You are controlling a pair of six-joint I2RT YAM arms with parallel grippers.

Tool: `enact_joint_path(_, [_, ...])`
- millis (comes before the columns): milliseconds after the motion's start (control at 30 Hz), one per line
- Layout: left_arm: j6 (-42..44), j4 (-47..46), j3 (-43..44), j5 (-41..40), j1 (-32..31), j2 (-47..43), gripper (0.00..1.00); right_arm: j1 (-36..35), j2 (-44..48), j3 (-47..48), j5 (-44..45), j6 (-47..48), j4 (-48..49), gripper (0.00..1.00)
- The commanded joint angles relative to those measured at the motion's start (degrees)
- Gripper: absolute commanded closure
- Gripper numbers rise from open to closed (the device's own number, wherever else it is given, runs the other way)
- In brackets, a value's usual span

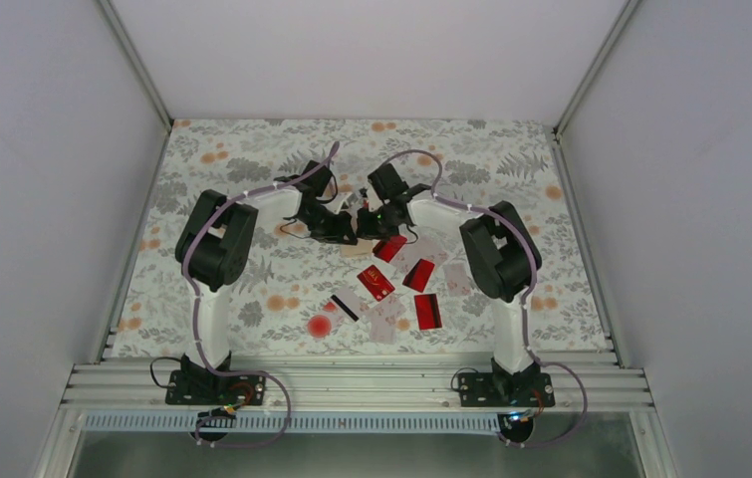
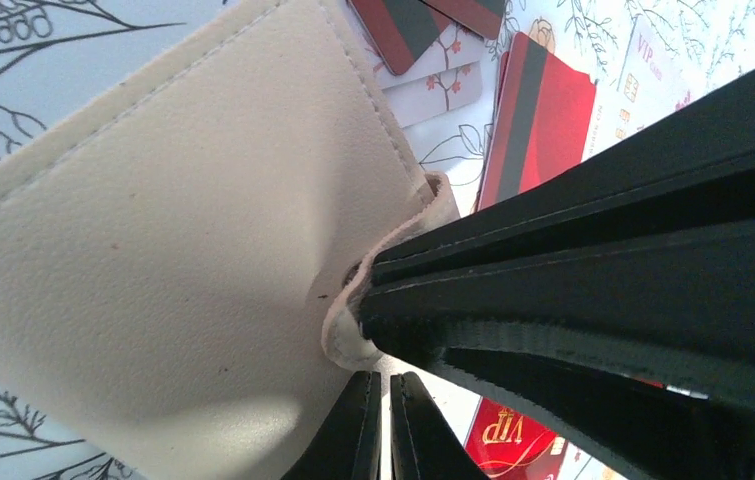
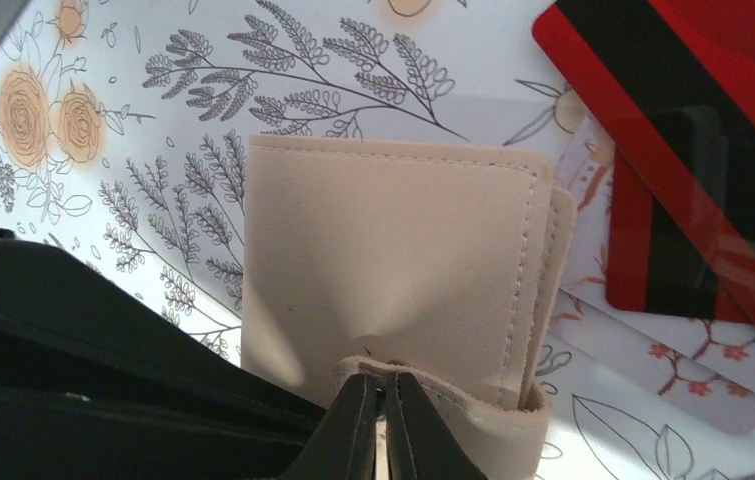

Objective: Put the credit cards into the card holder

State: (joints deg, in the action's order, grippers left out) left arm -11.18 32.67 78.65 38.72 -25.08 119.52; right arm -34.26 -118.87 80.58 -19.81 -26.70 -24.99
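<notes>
The tan card holder (image 1: 356,249) lies folded shut on the floral table, large in the left wrist view (image 2: 173,250) and the right wrist view (image 3: 393,250). My right gripper (image 3: 385,392) is shut on the curled edge of the holder's opening. My left gripper (image 2: 384,385) is shut, its tips just beside that curl, with a thin pale edge of the holder between them. The two grippers meet over the holder (image 1: 354,225). The credit cards lie loose to the right: red ones (image 1: 376,282) (image 2: 538,120) (image 3: 693,150), pale ones (image 1: 386,324), and a white one with a black stripe (image 1: 346,305).
A round red blot (image 1: 320,325) sits on the table near the front. The table's front rail (image 1: 352,383) carries both arm bases. White walls enclose the left, right and back sides.
</notes>
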Motion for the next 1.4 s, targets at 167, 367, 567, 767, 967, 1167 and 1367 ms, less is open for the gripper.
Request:
enact_joint_path(167, [-4.4, 2.3, -3.0, -6.7, 1.1, -8.3, 0.93, -3.4, -10.2, 3.2, 9.8, 3.8, -8.7, 0.96])
enact_joint_path(367, [-6.1, 0.8, -5.7, -11.8, 3.6, -11.7, 0.87, -4.1, -11.5, 3.2, 11.0, 4.6, -9.4, 0.96])
enact_joint_path(567, [-7.1, -2.9, -9.5, -14.3, 4.9, -11.8, 0.70, -4.4, -12.9, 4.2, 12.3, 5.3, -10.8, 0.96])
enact_joint_path(767, [-6.8, -7.7, -10.1, -12.9, 5.1, -8.5, 0.65, -4.9, -14.9, 6.5, 14.4, 5.9, -13.0, 0.96])
enact_joint_path(967, [-5.9, -9.4, -8.5, -11.4, 5.2, -4.4, 0.65, -4.9, -17.0, 6.6, 14.3, 5.8, -13.5, 0.96])
enact_joint_path(1167, [-4.7, -8.9, -7.7, -10.1, 5.1, -1.9, 0.69, -4.9, -19.2, 3.6, 11.0, 5.7, -10.5, 0.96])
enact_joint_path(1367, [-3.2, -7.1, -6.0, -10.2, 5.1, -1.8, 0.73, -4.9, -16.0, 4.4, 9.8, 5.4, -10.7, 0.96])
